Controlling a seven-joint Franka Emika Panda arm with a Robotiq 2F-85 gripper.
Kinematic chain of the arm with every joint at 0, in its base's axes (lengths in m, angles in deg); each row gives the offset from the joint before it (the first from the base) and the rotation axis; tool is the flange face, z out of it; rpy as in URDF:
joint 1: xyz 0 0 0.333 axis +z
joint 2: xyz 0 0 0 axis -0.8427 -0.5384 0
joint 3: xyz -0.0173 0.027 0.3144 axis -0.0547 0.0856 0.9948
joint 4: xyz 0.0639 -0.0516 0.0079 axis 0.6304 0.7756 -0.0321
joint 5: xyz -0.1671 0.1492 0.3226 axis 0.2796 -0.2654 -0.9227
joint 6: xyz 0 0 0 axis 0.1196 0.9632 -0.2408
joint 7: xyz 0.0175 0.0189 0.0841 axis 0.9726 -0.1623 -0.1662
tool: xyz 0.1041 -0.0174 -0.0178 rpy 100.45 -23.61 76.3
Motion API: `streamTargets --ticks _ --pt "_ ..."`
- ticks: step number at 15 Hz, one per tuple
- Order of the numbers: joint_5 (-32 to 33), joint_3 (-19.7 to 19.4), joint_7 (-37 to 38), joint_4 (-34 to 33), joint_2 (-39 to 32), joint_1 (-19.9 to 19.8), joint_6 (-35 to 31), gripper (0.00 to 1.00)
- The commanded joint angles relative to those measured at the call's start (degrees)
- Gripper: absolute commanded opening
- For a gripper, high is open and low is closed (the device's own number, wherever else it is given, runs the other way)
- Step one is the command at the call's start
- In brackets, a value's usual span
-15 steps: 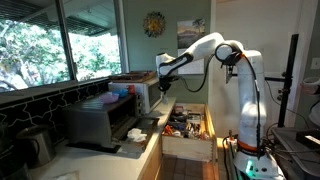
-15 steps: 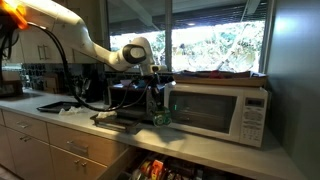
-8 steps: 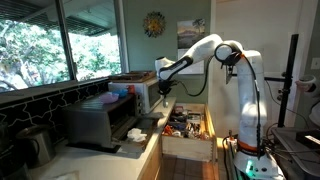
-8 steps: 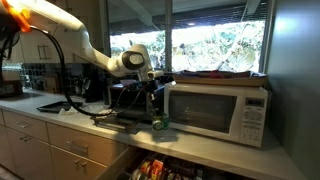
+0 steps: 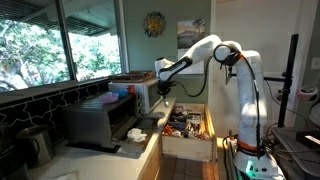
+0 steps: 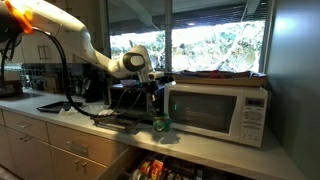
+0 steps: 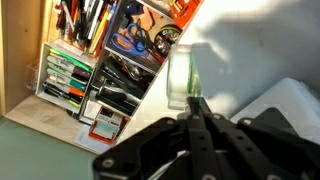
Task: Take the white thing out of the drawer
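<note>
The drawer [image 5: 187, 148] stands open below the counter, full of pens, scissors and tools; it also shows in the wrist view [image 7: 24, 60] and in an exterior view [image 6: 160, 170]. My gripper [image 7: 192, 98] is over the pale counter beside the drawer. It is shut on the rim of a whitish tape roll with a green edge [image 7: 180, 76]. In an exterior view the gripper [image 6: 155, 112] holds the roll [image 6: 158, 124] above the countertop in front of the microwave. In an exterior view the gripper [image 5: 163, 88] hangs above the counter edge.
A white microwave [image 6: 222, 110] stands on the counter right beside the gripper; it also shows in an exterior view [image 5: 135, 90]. A toaster oven [image 5: 100, 122] with its door down sits further along. A window runs behind the counter. A white sheet [image 7: 285, 100] lies on the counter.
The gripper moved a little away from the microwave and down toward the counter with the roll in it; it is still moving slowly.
</note>
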State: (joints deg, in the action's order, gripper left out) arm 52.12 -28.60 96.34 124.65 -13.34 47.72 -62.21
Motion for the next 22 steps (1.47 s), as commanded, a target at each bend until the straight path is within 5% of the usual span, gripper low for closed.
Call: streamTargets --ticks 1,17,18,22 --pt "0.66 -1.23 3.62 -0.11 -2.82 0.62 -4.11 0.00" --pt "0.02 -4.45 8.16 -3.54 -11.65 2.24 -8.46 0.00" --pt "-0.13 -4.47 8.00 -3.76 -11.80 2.29 -8.15 0.26" --pt "0.67 -4.75 8.28 -3.26 -10.33 2.94 -7.57 0.49"
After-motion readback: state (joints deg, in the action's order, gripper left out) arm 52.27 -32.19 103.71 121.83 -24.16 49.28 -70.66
